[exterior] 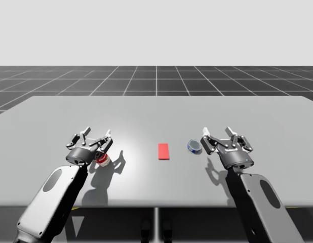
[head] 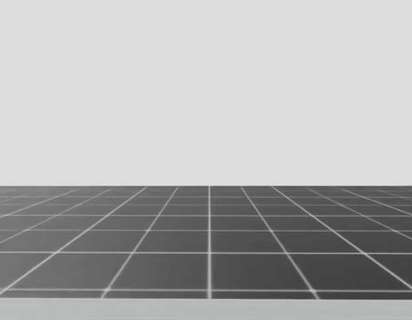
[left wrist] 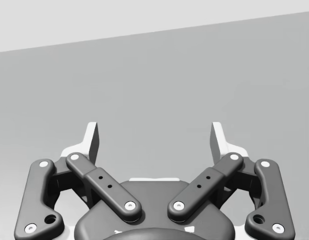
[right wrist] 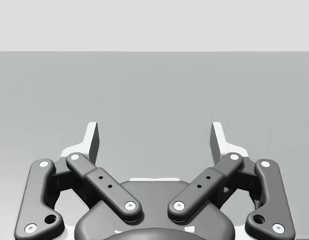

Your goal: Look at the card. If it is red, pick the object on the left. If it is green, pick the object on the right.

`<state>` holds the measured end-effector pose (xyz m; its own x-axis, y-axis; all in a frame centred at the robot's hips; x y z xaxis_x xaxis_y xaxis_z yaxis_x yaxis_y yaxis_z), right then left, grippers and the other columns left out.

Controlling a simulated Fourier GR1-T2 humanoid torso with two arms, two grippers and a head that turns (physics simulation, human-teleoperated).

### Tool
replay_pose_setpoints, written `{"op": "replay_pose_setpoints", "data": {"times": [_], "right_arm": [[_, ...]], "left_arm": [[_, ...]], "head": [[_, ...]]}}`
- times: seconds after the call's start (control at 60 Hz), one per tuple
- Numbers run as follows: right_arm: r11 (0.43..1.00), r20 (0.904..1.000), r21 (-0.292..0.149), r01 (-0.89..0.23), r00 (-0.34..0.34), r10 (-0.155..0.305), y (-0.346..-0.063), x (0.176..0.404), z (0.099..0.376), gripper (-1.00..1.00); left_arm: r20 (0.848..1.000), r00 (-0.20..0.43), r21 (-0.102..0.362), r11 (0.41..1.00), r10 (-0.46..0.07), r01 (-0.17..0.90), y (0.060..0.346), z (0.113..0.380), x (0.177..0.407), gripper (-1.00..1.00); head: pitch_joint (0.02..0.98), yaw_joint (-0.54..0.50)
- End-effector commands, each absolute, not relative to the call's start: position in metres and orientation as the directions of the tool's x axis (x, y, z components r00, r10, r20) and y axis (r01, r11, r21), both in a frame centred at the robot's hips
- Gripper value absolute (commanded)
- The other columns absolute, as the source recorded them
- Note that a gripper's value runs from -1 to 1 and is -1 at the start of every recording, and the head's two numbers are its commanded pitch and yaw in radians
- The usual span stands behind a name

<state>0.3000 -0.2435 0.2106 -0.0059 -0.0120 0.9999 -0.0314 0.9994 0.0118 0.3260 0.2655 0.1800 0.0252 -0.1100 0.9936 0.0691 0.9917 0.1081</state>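
Flat red card (exterior: 163, 151) lies mid-table. The red can (exterior: 102, 160) is to its left, just beside the left gripper (exterior: 97, 135) and partly behind its linkage, so I can't tell if they touch. The short blue can (exterior: 194, 147) is to the card's right, close against the right gripper (exterior: 217, 132). Both grippers are spread wide with nothing between the fingers in either wrist view, just bare grey table (exterior: 156, 111) ahead
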Motion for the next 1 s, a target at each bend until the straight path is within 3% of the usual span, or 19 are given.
{"op": "replay_pose_setpoints", "data": {"times": [0.017,0.183,0.317,0.75,1.0], "right_arm": [[0.999,0.9995,0.024,0.030,-0.021,-0.024,-0.243,0.297,0.209,-1.00],[1.000,1.0000,0.007,-0.023,0.007,-0.007,-0.244,0.299,0.210,-1.00],[1.000,1.0000,0.002,0.000,-0.004,-0.002,-0.245,0.300,0.210,-1.00],[1.000,0.9994,-0.022,0.009,-0.028,0.022,-0.246,0.302,0.209,-1.00],[1.000,0.9991,-0.028,0.012,-0.033,0.028,-0.247,0.303,0.209,-1.00]], "left_arm": [[0.993,0.027,0.110,0.991,-0.112,0.071,0.265,0.179,0.326,-1.00],[0.994,0.025,0.106,0.992,-0.108,0.067,0.267,0.180,0.326,-1.00],[0.994,0.015,0.104,0.993,-0.105,0.065,0.268,0.181,0.326,-1.00],[0.990,-0.092,0.110,0.992,-0.104,0.065,0.272,0.189,0.324,-1.00],[0.989,-0.108,0.108,0.992,-0.100,0.066,0.273,0.191,0.324,-1.00]], "head": [[0.064,0.01],[0.098,0.01],[0.161,0.00],[0.481,0.00],[0.645,0.00]]}}
